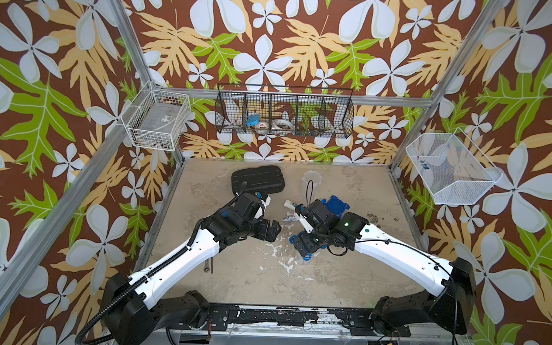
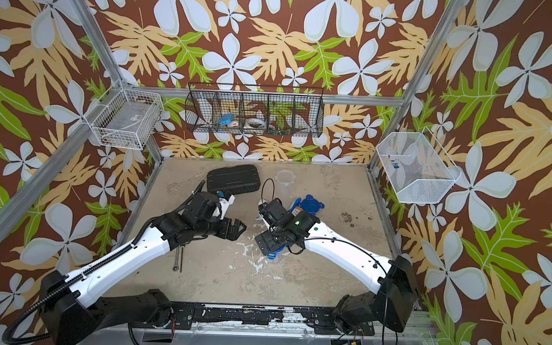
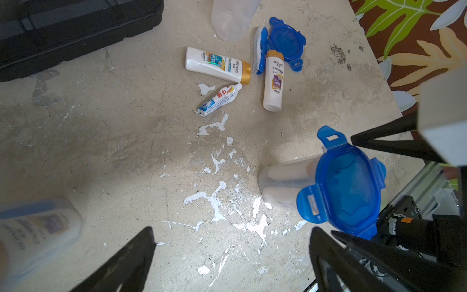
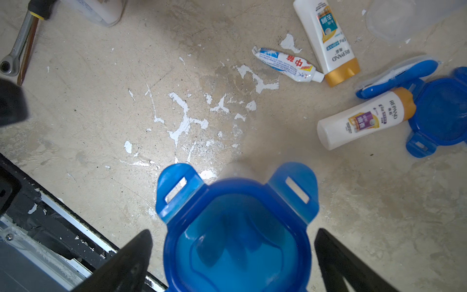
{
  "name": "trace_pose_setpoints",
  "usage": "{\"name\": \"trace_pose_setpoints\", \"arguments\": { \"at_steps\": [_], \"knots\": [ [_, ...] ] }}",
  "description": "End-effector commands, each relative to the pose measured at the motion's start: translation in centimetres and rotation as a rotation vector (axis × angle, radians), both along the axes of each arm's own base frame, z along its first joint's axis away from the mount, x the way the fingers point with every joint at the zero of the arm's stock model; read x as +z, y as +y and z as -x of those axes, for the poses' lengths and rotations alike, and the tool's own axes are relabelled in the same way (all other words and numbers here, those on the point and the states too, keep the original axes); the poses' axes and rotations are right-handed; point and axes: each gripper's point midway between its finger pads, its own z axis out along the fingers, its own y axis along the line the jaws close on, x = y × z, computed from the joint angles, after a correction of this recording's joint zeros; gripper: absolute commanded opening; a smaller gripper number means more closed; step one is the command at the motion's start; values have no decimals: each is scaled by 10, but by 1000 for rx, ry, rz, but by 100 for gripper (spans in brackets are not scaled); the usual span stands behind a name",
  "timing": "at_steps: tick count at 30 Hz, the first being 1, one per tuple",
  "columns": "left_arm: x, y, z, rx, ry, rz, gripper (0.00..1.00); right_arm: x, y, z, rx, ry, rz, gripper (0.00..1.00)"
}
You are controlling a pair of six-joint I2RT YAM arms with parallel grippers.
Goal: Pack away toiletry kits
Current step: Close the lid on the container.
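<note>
Right hand (image 4: 233,232) is straddling the lidded tumbler (image 3: 285,182) standing on the counter (image 3: 101,151), its jaws spread wide and gripping nothing. Left hand (image 3: 231,228) is hovering wide open, empty. Best bet: lifting straight up, clearing the lid tabs without tipping it. Bottle (image 3: 217,64) and toothpaste (image 3: 219,99) are lying loose near the open tumbler (image 3: 232,17).

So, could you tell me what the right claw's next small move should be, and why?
Probably lift the right claw clear: its jaws stand open either side of the blue-lidded clear plastic tumbler, while the small white toothpaste tube lies loose.
</note>
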Motion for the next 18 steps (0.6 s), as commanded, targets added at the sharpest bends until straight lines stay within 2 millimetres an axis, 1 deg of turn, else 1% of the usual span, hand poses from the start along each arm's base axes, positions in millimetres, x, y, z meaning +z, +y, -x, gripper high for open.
{"name": "trace_pose_setpoints", "arguments": {
  "at_steps": [1, 4, 7, 10, 12, 14, 16, 18],
  "knots": [
    [3, 1, -1, -5, -2, -12, 96, 6, -6, 1, -20, -9, 12, 100],
    [3, 0, -1, -7, 20, -26, 95, 11, -11, 0, -44, -18, 21, 100],
    [11, -5, 2, -23, 46, -7, 93, 22, -21, -1, -104, -28, 16, 100],
    [21, -18, 12, -58, 94, 40, 89, 39, -32, -1, -186, -23, -45, 100],
    [25, -29, 21, -92, 115, 35, 86, 45, -39, 3, -230, 3, -85, 99],
    [25, -46, 33, -134, 138, 13, 82, 46, -45, 12, -256, 37, -111, 94],
    [23, -61, 44, -169, 163, 6, 79, 44, -47, 21, -265, 70, -133, 90],
    [18, -72, 51, -187, 189, 0, 76, 40, -47, 29, -266, 101, -157, 82]
  ]
}}
